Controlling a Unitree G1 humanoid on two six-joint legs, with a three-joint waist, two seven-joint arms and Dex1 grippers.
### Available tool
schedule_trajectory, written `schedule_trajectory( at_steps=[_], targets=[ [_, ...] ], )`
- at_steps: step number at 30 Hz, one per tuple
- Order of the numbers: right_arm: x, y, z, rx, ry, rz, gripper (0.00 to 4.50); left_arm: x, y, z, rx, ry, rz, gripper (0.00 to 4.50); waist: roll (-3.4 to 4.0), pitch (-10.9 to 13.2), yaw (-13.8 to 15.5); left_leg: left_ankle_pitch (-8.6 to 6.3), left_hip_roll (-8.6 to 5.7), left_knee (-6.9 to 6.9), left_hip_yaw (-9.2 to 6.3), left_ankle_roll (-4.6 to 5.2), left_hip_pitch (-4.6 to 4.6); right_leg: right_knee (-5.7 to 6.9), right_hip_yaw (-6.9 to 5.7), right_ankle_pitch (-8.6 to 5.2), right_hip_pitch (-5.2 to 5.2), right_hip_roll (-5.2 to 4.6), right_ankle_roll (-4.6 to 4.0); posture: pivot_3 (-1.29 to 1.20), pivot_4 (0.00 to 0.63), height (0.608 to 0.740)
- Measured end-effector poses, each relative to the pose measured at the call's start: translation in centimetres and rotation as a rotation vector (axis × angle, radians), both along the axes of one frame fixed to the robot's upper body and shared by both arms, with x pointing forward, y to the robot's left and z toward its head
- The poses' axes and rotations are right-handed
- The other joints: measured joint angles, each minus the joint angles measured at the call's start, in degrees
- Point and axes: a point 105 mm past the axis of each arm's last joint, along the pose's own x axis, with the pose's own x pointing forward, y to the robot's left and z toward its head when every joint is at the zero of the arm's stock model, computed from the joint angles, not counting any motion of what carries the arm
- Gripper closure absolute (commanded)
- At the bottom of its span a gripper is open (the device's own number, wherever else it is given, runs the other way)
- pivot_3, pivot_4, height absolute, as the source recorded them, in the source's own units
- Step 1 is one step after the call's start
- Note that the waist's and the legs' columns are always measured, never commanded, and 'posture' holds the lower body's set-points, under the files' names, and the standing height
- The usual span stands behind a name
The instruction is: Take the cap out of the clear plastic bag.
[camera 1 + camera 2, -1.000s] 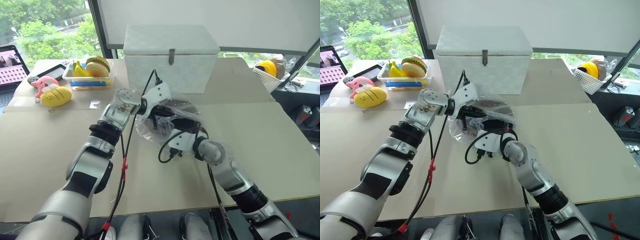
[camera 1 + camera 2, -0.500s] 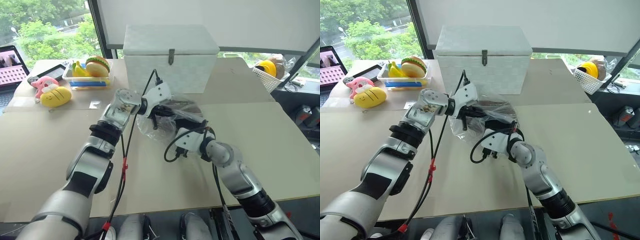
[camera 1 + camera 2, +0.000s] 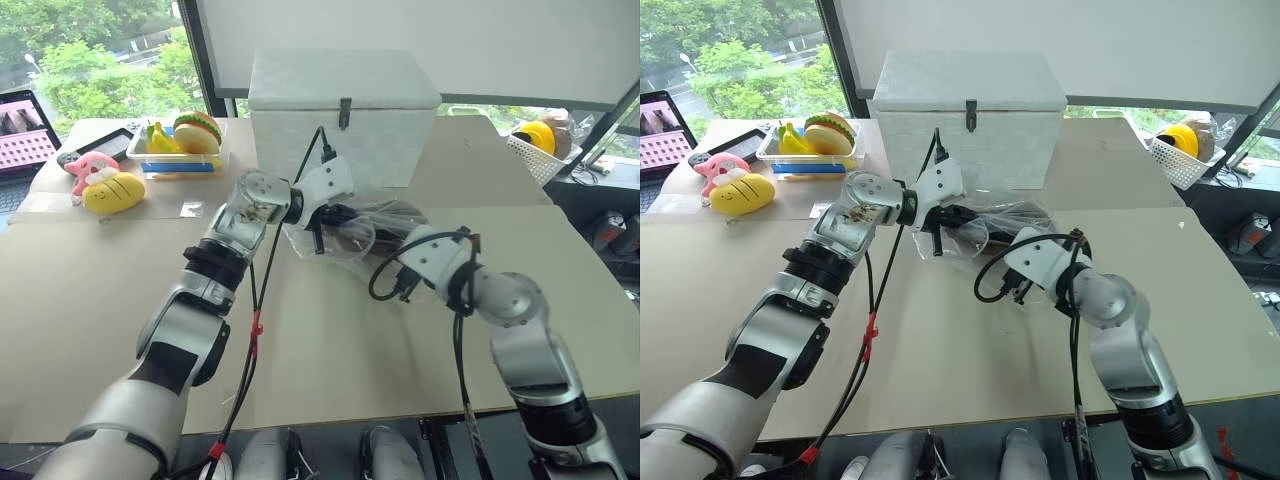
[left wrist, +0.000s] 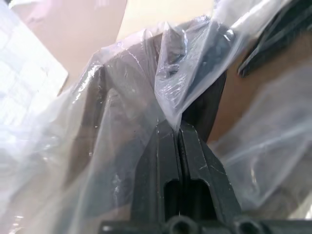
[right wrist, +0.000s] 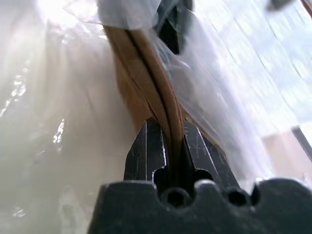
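Left end effector (image 4: pixel 178 127) clamped tight on a fold of the clear plastic bag (image 4: pixel 122 97), arm stretched forward, wrist bent right. Right end effector (image 5: pixel 170 127) pinching the cap (image 5: pixel 146 63) edge, pointing forward-left, elbow bent.

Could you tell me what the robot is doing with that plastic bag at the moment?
The robot is working the cap out of the clear plastic bag over the table, in front of the white box. The left gripper is shut on a fold of the bag's film, holding it up. The right gripper is shut on the brown edge of the cap. The cap is still partly wrapped in plastic, so it is not yet free.
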Motion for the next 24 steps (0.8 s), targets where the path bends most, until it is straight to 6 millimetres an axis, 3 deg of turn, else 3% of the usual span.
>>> schedule_trajectory(
  at_steps=[11, 16, 18, 24],
  targets=[
    [-0.8, -1.1, -0.2, 0.011, 0.062, -0.029, 4.48, 0.2, 0.1, -0.5, -0.002, 0.021, 0.015, 4.50, 0.00, 0.0, 0.3, 0.00, -0.03, 0.02, 0.00, 0.01, 0.00, 0.00, 0.00, 0.00, 0.01, -0.04, 0.00, 0.00, 0.150, 0.723],
    [-1.6, -5.0, -1.5, -0.151, 0.075, -0.139, 4.48, 0.1, 0.0, -1.4, 0.017, 0.039, 0.005, 4.50, 0.00, 0.0, 0.9, 0.00, -0.04, 0.01, 0.00, 0.01, -0.01, -0.04, -0.01, 0.00, 0.00, -0.07, 0.01, 0.00, 0.150, 0.723],
    [-1.6, -5.4, -1.5, -0.162, 0.069, -0.157, 4.48, 0.0, 0.0, -1.8, 0.034, 0.037, -0.007, 4.50, -0.01, 0.0, 0.8, 0.00, -0.01, 0.05, 0.00, 0.00, 0.00, -0.06, 0.00, 0.00, -0.02, -0.06, 0.00, 0.00, 0.150, 0.723],
    [-0.7, -5.3, 0.8, 0.060, 0.048, -0.224, 4.48, 0.2, 0.3, -1.4, 0.031, -0.001, -0.001, 4.50, -0.01, 0.0, 0.1, 0.00, 0.02, 0.18, -0.01, 0.01, 0.00, -0.01, 0.03, 0.01, -0.01, -0.06, -0.01, 0.00, 0.150, 0.723]
  ],
)
